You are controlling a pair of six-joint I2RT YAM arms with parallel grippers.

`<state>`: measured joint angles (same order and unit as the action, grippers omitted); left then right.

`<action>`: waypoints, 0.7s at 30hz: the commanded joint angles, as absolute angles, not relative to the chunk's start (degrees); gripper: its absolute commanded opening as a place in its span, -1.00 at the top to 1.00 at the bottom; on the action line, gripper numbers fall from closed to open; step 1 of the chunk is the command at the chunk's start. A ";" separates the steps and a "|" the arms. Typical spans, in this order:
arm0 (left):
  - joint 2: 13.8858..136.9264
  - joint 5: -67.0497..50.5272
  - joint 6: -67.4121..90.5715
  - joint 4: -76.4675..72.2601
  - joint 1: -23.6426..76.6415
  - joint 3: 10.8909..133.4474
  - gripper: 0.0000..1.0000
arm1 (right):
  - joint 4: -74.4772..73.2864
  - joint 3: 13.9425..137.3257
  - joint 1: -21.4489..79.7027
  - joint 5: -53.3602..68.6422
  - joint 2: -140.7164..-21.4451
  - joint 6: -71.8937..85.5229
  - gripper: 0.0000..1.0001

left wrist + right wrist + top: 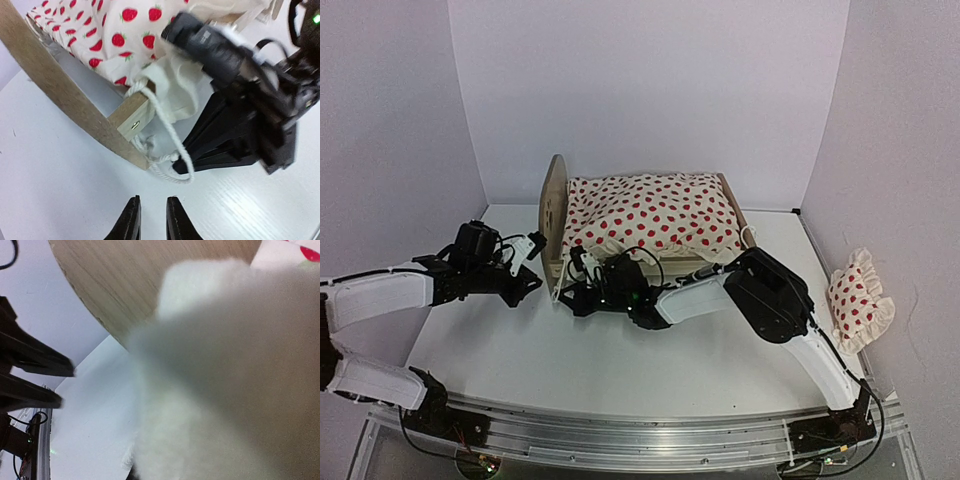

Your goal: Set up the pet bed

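Right now the small light-wood pet bed (553, 210) with its tall rounded headboard stands at the back middle of the white table (620, 370). Its long axis runs across me, headboard end towards my left arm, and a cream red-dotted ruffled duvet (655, 215) is heaped on it. My left claw (153, 200) hangs just short of the headboard's near corner, the bed ahead and to its right — fingers a narrow slit apart, nothing between them. My right claw (179, 167) is nearer, shut at that same corner against a looped white cord (167, 132) and the duvet's cream hem (whether it pinches either I cannot tell). The left wrist view shows that corner plainly; blurred pale cloth blocks the right wrist view. Only the overhead shows a small red-dotted ruffled pillow (858, 300) — well apart, at the table's right edge.
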<state>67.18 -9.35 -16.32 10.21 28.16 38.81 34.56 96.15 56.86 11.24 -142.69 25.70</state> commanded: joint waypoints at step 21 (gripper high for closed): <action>78.73 -18.86 -61.76 -12.78 22.87 31.75 0.55 | 43.83 98.15 56.52 17.42 -144.35 24.44 1.00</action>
<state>77.88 -14.22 -54.03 -10.43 24.28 30.65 41.15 96.38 56.75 16.30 -143.70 25.47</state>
